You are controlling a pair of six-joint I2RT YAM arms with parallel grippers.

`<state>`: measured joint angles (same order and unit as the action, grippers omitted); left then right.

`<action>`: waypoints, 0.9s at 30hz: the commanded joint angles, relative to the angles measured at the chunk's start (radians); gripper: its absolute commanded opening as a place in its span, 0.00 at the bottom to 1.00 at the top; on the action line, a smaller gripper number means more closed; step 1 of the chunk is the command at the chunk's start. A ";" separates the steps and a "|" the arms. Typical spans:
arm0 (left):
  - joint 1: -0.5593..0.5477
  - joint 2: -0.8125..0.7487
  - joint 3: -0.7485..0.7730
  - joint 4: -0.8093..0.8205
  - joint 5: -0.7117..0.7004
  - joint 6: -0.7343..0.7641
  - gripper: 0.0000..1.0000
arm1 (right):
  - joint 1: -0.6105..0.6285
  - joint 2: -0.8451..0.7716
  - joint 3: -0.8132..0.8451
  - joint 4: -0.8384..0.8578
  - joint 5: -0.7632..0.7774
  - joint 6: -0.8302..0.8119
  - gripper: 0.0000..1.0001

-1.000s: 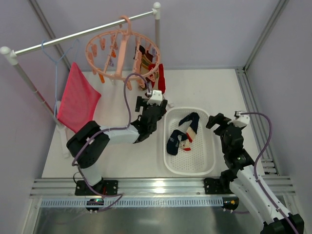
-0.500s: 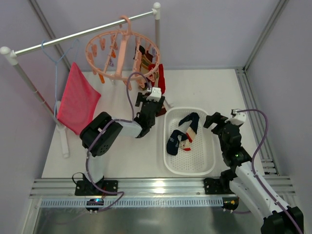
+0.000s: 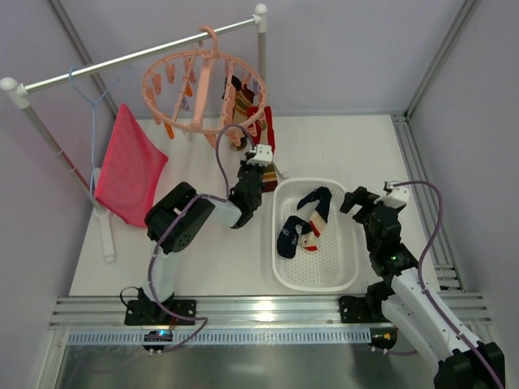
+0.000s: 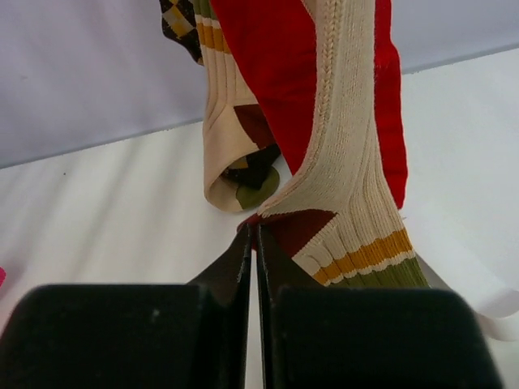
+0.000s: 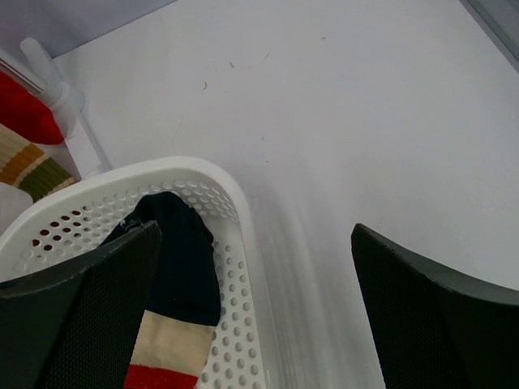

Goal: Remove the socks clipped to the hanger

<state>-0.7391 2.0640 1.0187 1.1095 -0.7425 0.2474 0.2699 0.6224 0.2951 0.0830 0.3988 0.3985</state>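
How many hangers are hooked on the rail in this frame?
2. The round pink clip hanger hangs on the right, socks clipped to it; the thin light-blue wire hanger hangs left of it, carrying a pink-red cloth. None seems hidden.

a pink-red cloth is being carried by a thin light-blue wire hanger, which is being held on a silver rod. the rod is being supported by 2 white posts. a white perforated basket is being borne by the white table, near the right post's foot. the table's near edge is being bordered by a metal rail.
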 commanded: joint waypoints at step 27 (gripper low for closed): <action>-0.054 -0.291 -0.287 0.168 0.087 -0.123 0.91 | -0.005 0.014 -0.002 0.077 0.005 -0.032 0.99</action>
<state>-0.8040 1.7573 0.6918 1.2079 -0.7082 0.1596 0.2680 0.6529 0.2951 0.1055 0.3939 0.3874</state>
